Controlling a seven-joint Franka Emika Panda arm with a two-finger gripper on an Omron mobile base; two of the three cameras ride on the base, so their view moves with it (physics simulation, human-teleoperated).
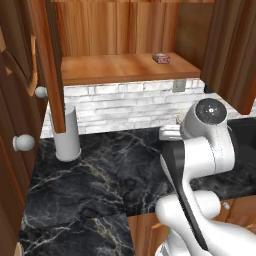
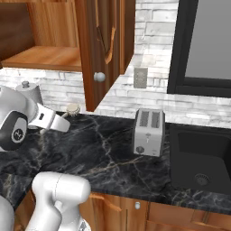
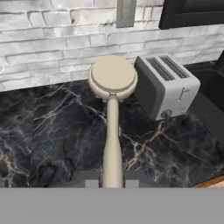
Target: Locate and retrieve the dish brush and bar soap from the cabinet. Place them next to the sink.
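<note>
Hand view: dish brush point(image 3: 112, 92) handle end hidden

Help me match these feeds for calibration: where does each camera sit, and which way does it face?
Left base view: behind the arm's left, facing the open cabinet with the bar soap; arm lower right.
Right base view: behind its right, facing the toaster and sink; arm lower left.
Hand view: on the hand, looking along the gripper, shut on the dish brush.
Shared: toaster and brush in the right base and hand views.
</note>
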